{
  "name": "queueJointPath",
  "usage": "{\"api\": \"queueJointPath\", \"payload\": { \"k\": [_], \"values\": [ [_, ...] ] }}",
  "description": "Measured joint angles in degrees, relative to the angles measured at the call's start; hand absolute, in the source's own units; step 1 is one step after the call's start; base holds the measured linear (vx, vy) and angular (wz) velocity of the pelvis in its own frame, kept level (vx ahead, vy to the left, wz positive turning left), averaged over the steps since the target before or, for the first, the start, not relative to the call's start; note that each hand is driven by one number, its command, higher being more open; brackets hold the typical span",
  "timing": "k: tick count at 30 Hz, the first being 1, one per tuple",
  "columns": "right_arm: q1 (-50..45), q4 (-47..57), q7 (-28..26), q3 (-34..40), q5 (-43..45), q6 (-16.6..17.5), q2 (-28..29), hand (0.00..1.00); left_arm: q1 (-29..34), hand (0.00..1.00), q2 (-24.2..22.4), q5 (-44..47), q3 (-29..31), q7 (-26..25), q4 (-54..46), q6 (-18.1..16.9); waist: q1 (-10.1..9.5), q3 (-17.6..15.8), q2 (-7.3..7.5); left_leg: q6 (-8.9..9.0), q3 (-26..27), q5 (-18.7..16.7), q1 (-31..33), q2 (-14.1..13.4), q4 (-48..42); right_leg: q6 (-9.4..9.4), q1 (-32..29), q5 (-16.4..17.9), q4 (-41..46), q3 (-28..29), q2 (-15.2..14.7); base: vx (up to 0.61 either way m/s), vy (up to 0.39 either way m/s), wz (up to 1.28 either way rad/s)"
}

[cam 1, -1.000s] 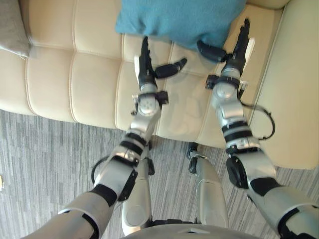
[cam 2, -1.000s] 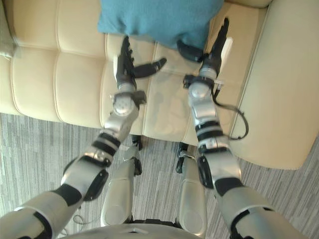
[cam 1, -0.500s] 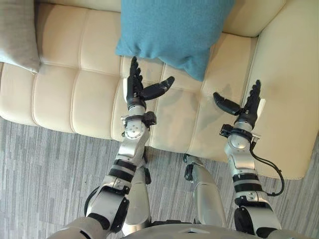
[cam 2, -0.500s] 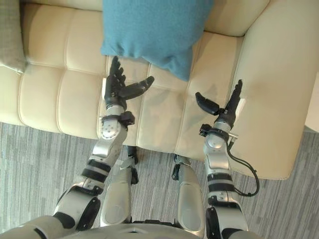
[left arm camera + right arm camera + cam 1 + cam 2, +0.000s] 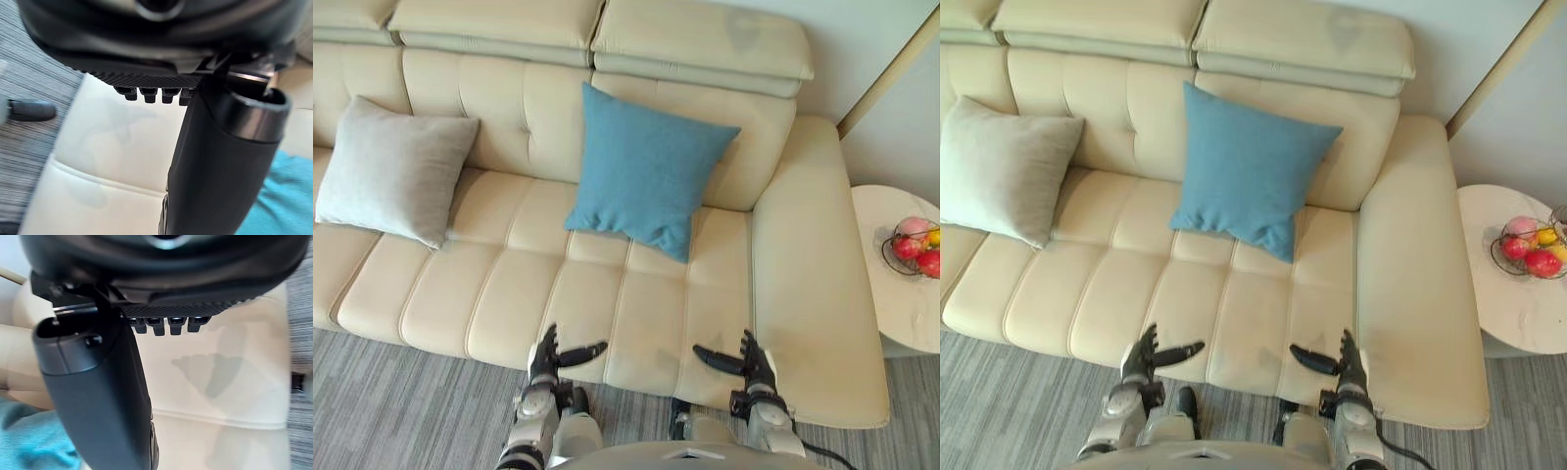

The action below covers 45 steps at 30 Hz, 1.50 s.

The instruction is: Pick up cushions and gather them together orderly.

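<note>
A teal cushion [image 5: 648, 168] leans upright against the backrest of the cream sofa [image 5: 489, 294], right of its middle. A grey cushion [image 5: 393, 169] leans against the backrest further left, well apart from the teal one. My left hand [image 5: 548, 358] hovers open over the seat's front edge, fingers straight and thumb out to the side. My right hand [image 5: 750, 358] is open the same way over the front edge near the sofa's right arm. Both hands hold nothing. The teal cushion [image 5: 283, 196] also shows past my left thumb in the left wrist view.
A round white side table [image 5: 886, 259] stands to the right of the sofa's arm, bearing a wire bowl of fruit [image 5: 913, 245]. Grey striped carpet [image 5: 382, 411] lies before the sofa.
The camera has pulled back and up, so much more of the sofa now shows. Both hands have drawn back from the teal cushion to the seat's front edge, staying open.
</note>
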State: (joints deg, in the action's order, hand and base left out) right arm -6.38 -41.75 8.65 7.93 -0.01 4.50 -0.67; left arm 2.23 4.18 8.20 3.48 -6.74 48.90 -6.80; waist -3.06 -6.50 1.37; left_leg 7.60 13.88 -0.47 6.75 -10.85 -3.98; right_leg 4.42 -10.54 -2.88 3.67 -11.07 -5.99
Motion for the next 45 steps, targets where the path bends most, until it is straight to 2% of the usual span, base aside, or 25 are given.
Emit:
{"api": "queueJointPath", "payload": {
  "k": [7,8,11,12,13,14,15,16,17,18,19,21,22,23,24,25,27,30,33,34,35,37,38,41,45],
  "values": [
    [-0.09,-13.12,-1.99,7.17,0.12,-0.59,0.21,1.0,4.18,1.0,0.46,-4.51,5.85,1.01,7.45,1.08,0.23,3.41,0.14,-0.17,0.02,-0.1,-6.13,1.53,3.0,0.99,6.92,-1.35,-4.85,0.06,-0.48,0.01,0.053,-0.04],
    [0.2,-14.37,-2.08,8.79,0.18,-1.15,-0.06,1.0,3.91,1.0,0.58,-6.27,6.96,1.03,8.81,1.15,0.24,3.54,0.51,-0.37,2.53,-0.28,-8.17,2.15,3.64,1.02,7.06,-2.09,-4.64,2.6,-0.82,-0.06,0.102,-0.72],
    [0.82,-14.04,-1.95,7.49,0.2,-1.52,0.2,1.0,2.85,1.0,-0.82,-6.74,6.91,1.13,8.66,1.15,0.28,2.19,1.34,-0.28,5.34,-3.69,-7.44,1.75,-1.59,0.1,4.68,-1.48,-0.93,5.46,-1.23,-0.13,0.081,-0.62],
    [0.45,-13.88,-1.83,7.25,0.2,-1.54,0.68,1.0,1.76,1.0,-0.28,-6.77,7.01,1.47,8.51,1.12,0.39,1.74,3.17,-1.68,5.59,-4.57,-5.71,2.4,-4.8,-0.33,3.85,-1.79,-0.42,5.7,-2.02,-0.1,0.065,-0.12],
    [0.58,-13.79,-1.8,6.87,0.2,-1.56,1.22,1.0,1.57,1.0,0.12,-6.76,6.97,1.56,8.21,1.19,0.32,1.9,4.13,-2.45,4.93,-5.01,-3.68,3.96,-6.9,-0.24,3.6,-2.99,-1.84,6.86,-2.42,-0.12,0.092,-0.41],
    [2.61,-13.5,-1.68,6.98,0.2,-1.74,0.68,1.0,1.57,1.0,-1.15,-6.8,9.19,1.79,6.07,0.83,-1.22,1.17,2.1,-5.82,5.48,-6.07,-1.27,2.88,-7.87,-0.86,-2.32,3.99,13.79,3.93,-1.62,-0.11,0.094,-0.32],
    [2.92,-13.22,-1.32,6.57,0.29,-1.94,1.33,1.0,1.23,1.0,-0.81,-6.82,9.44,1.62,5.67,0.65,-1.02,0.45,2.67,-6.23,5.67,-5.83,-0.67,2.98,-9.34,-1.84,-4.46,8.68,25.24,2.41,-2.8,-0.11,0.02,0.09],
    [1.82,-13.19,-1.04,6.37,0.27,-1.89,2.47,1.0,1.42,1.0,-0.14,-6.81,9.2,0.94,5.52,0.93,-0.76,0.55,3.24,-6.77,4.24,-6.21,-0.38,3.3,-11.45,-0.89,-4.52,13.43,40.86,1.34,-3.69,-0.04,-0.086,0.56],
    [1.61,-13.34,-1.18,5.95,0.24,-1.98,3.24,1.0,2.16,1.0,0.15,-6.82,9.15,0.87,4.66,1.05,-1.42,1.16,4.46,-6.84,4.14,-6.26,0.11,3.79,-12.75,-0.09,-2.08,13.65,42.59,1.24,-3.61,-0.01,-0.146,0.46],
    [2.18,-13.52,-1.17,5.39,0.16,-1.91,3.6,1.0,2.38,1.0,0.2,-6.75,9.3,0.78,4.08,1.03,-2.18,1.52,5.12,-6.93,4.37,-6.31,1.03,4.18,-13.84,0.42,-0.39,15.18,38.87,1.16,-3.67,-0.02,-0.149,0.01],
    [3.27,-13.64,-1.11,4.92,0.14,-1.87,3.52,1.0,2.31,1.0,-0.15,-6.63,9.39,0.62,4.07,1.09,-2.7,1.53,5.04,-6.98,4.5,-6.33,2.08,3.91,-14.73,0.56,0.83,16.51,35.42,0.8,-3.1,-0.12,-0.108,-0.32],
    [7.34,-13.02,-0.76,4.36,0.11,-1.26,2.79,1.0,1.88,1.0,-2.06,-6.57,9.0,-0.09,4.05,1.15,-3.83,1.38,2.34,-5.88,4.83,-5.44,5.79,2.0,-14.77,-0.91,3.39,17.46,22.81,-0.21,0.08,-0.19,-0.086,-0.35],
    [8.77,-12.81,-0.32,4.37,0.11,-1.04,2.71,1.0,1.35,1.0,-2.4,-6.54,8.52,0.1,4.12,1.23,-3.94,0.49,1.68,-5.83,4.89,-4.66,6.73,2.12,-14.59,-1.3,4.51,17.68,18.57,-0.29,0.45,-0.16,-0.059,-0.12],
    [9.42,-12.81,-0.11,4.35,0.11,-1.04,2.46,1.0,0.97,1.0,-2.53,-6.54,7.99,0.05,4.14,1.31,-3.87,-0.16,1.06,-5.76,4.78,-4.21,7.1,2.12,-14.6,-1.58,5.58,17.63,15.83,-0.64,0.81,-0.18,-0.051,0.18],
    [9.21,-12.85,0.34,4.35,0.11,-1.08,1.89,1.0,0.66,1.0,-3.41,-6.54,7.58,-0.32,4.02,1.36,-3.57,-0.92,-0.83,-5.51,3.77,-3.06,7.19,1.56,-14.34,-2.33,7.34,16.01,13.51,-2.25,1.75,-0.22,-0.042,0.45],
    [8.16,-13.01,0.56,4.36,0.12,-1.46,1.93,1.0,0.82,1.0,-3.4,-6.54,6.69,-0.45,3.92,1.24,-3.48,-0.66,-1.15,-5.18,3.23,-1.19,6.97,1.78,-12.62,-2.73,7.79,15.56,12.95,-3.83,1.77,-0.25,-0.024,0.51],
    [7.29,-13.11,0.82,4.47,0.13,-1.85,2.15,1.0,0.58,1.0,-3.27,-6.56,6.38,-0.4,3.42,1.19,-2.93,-0.87,-0.78,-4.7,2.69,0.85,6.5,2.24,-9.35,-3.84,7.4,14.63,12.24,-6.09,1.41,-0.21,-0.004,0.55],
    [6.22,-13.27,1.48,4.56,0.13,-2.46,1.94,1.0,0.71,1.0,-3.31,-6.71,6.38,-0.32,3.02,1.22,-2.58,-1.25,-0.78,-5.16,2.43,-1.59,6.29,1.05,-12.99,-4.4,6.99,13.79,12.4,-7.79,1.05,-0.13,0.047,0.34],
    [6.01,-13.19,1.48,5.32,0.11,-2.61,0.76,1.0,0.67,1.0,-3.36,-6.72,6.46,-0.24,3.07,1.23,-2.28,-1.24,-0.53,-3.99,0.53,-7.8,4.49,0.78,-20.02,-3.06,5.15,12.34,13.34,-7.46,-1.13,-0.08,0.158,0.05],
    [6.0,-13.17,1.43,5.75,0.11,-2.61,0.72,1.0,0.7,1.0,-3.43,-6.73,6.48,-0.24,3.16,1.23,-2.26,-1.2,-0.63,-3.79,0.34,-8.55,3.67,0.68,-20.04,-2.63,5.07,11.96,13.26,-7.27,-1.33,-0.06,0.195,-0.08],
    [5.96,-13.18,1.36,6.94,0.11,-2.62,0.49,1.0,0.81,1.0,-4.09,-6.76,6.5,-0.22,3.71,1.27,-1.96,-0.93,-1.1,-3.16,-0.44,-9.59,1.83,1.44,-16.29,-1.35,4.81,10.96,12.51,-6.79,-1.4,-0.08,0.203,-0.09],
    [5.44,-14.04,0.63,7.79,0.07,-2.73,2.7,1.0,1.43,1.0,-2.48,-6.85,6.44,-0.24,4.62,1.76,-1.29,0.33,0.77,-5.01,1.02,-6.85,-0.28,4.63,-9.94,0.14,5.62,7.84,7.98,-5.98,-2.89,-0.12,0.275,-0.1],
    [5.23,-14.45,0.45,7.88,0.08,-2.85,3.03,1.0,1.56,1.0,-2.22,-7.02,6.4,-0.23,5.06,1.91,-0.93,0.72,1.11,-5.52,1.27,-5.76,-1.27,5.76,-7.74,0.44,6.34,6.64,6.28,-5.93,-3.52,-0.09,0.235,-0.03],
    [5.06,-15.4,0.25,9.06,0.09,-3.06,2.98,1.0,1.5,1.0,-2.2,-8.05,5.76,-0.19,6.2,1.93,-0.38,1.61,1.06,-6.76,1.36,-3.93,-2.48,7.8,-4.33,0.98,7.47,4.32,3.11,-5.87,-4.3,-0.05,0.125,0.05],
    [4.62,-16.85,0.26,11.31,0.09,-3.34,2.68,1.0,2.13,1.0,-1.79,-8.65,6.08,-0.17,8.58,2.44,0.15,1.96,-0.23,-7.2,2.4,-1.46,-6.36,9.33,0.85,1.46,9.83,2.14,-0.23,-4.74,-4.28,0.01,0.05,-0.1]
  ]
}}
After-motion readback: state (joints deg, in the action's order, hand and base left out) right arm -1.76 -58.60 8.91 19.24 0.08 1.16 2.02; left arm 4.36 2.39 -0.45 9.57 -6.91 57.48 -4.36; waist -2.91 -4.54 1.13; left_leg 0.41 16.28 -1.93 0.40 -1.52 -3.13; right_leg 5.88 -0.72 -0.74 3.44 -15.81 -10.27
